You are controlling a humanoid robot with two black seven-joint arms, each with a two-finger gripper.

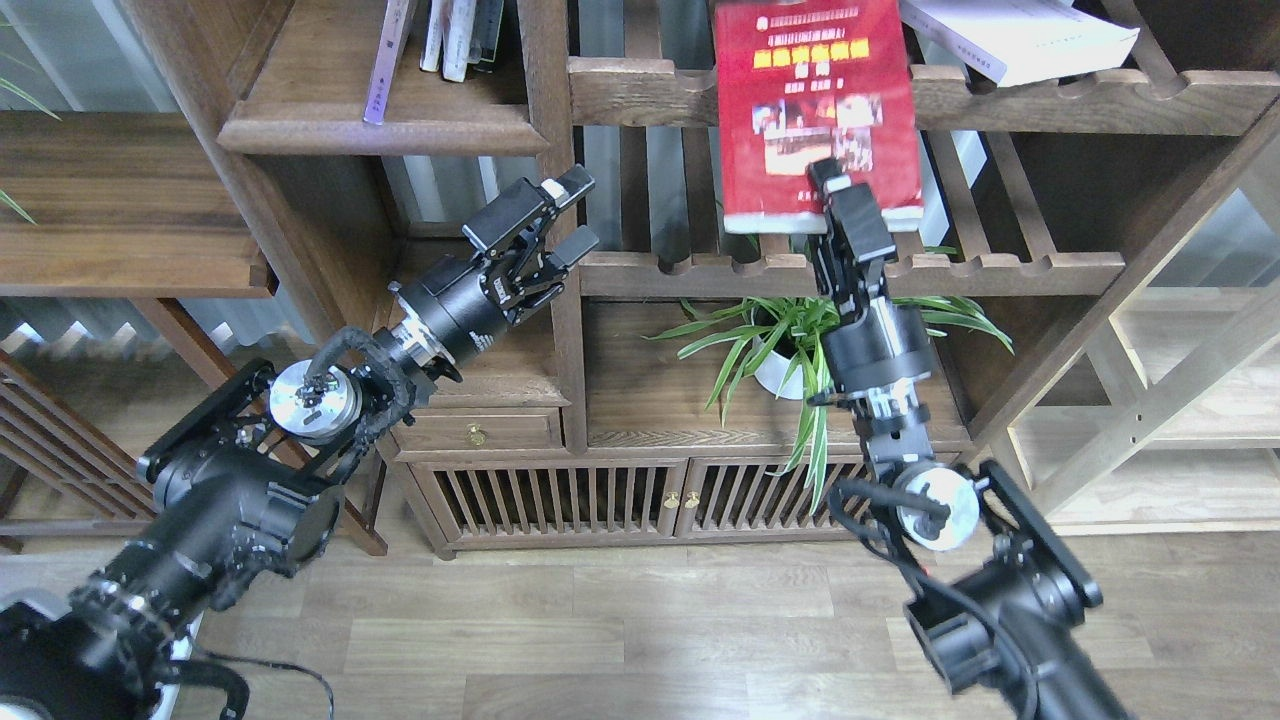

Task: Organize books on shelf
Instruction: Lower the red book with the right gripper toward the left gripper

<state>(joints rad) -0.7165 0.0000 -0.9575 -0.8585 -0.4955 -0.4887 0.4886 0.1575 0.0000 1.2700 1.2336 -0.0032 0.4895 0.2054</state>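
My right gripper (835, 195) is shut on the lower edge of the bright red book (815, 100) with cover photos. It holds the book up in front of the slatted racks, clear of them. The thick white book (1015, 35) lies on the upper slatted rack at the top right. My left gripper (560, 215) is open and empty, just below the solid dark-brown shelf (380, 125). Several thin books (450, 35) stand at the back of that shelf. The maroon book is out of view.
Two slatted racks with scalloped rails (850, 270) fill the middle right. A potted green plant (790, 345) stands on the low cabinet (650, 480) beside my right arm. A vertical post (560, 150) stands between shelf and racks. Pale shelving (1180, 400) is at the right.
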